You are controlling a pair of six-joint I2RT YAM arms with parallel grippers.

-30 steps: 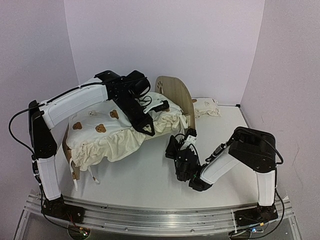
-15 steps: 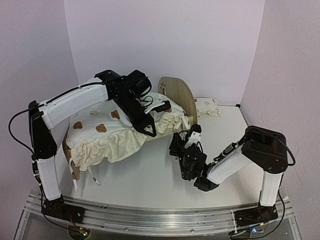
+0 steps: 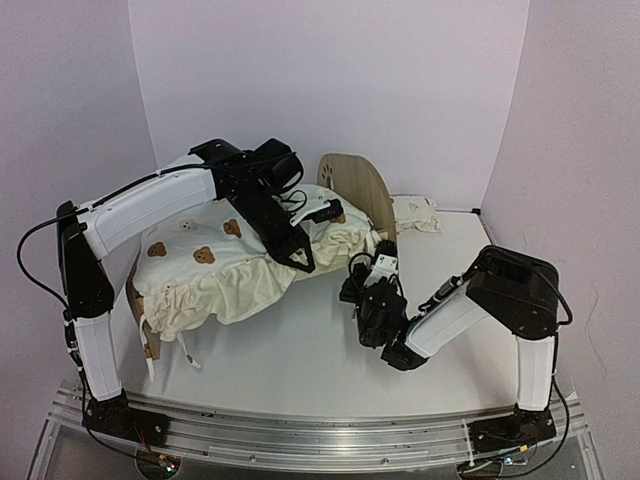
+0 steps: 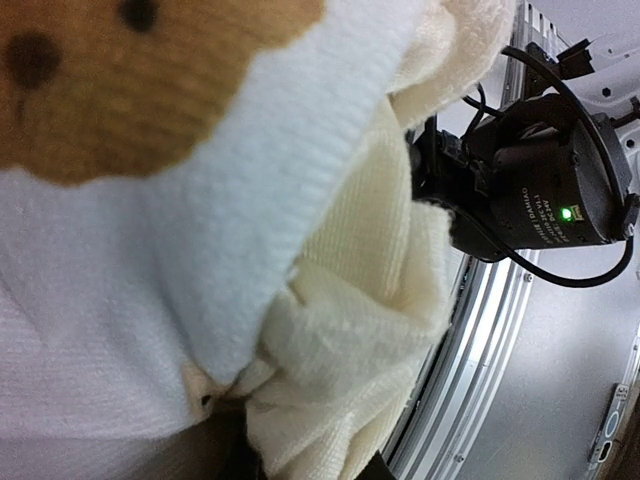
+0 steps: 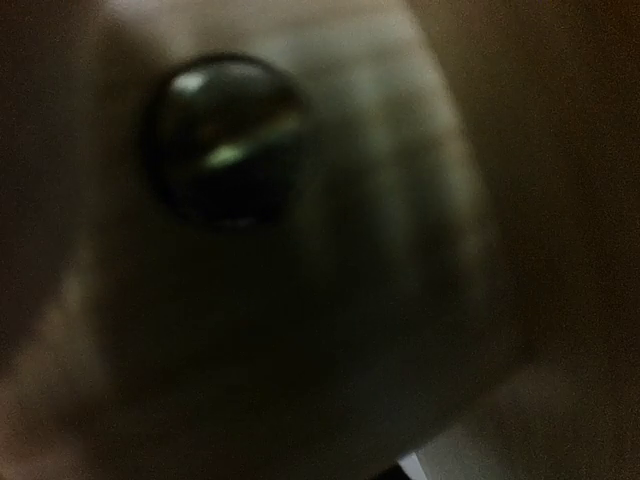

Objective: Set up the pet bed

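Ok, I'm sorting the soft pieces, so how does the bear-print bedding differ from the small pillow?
The bedding is large and draped over the pet bed, ruffles hanging off its side; the pillow is small and lies on the table to the bed's right. The left gripper presses into the bedding; no gripper touches the pillow. Both are cream fabric.

The rounded wooden pet bed frame (image 3: 360,192) is light tan. The ruffled fabric bedding (image 3: 230,280) is cream, dotted with brown bear faces. The small soft pillow (image 3: 413,213) is cream too. The flat bench (image 3: 300,350) is white.
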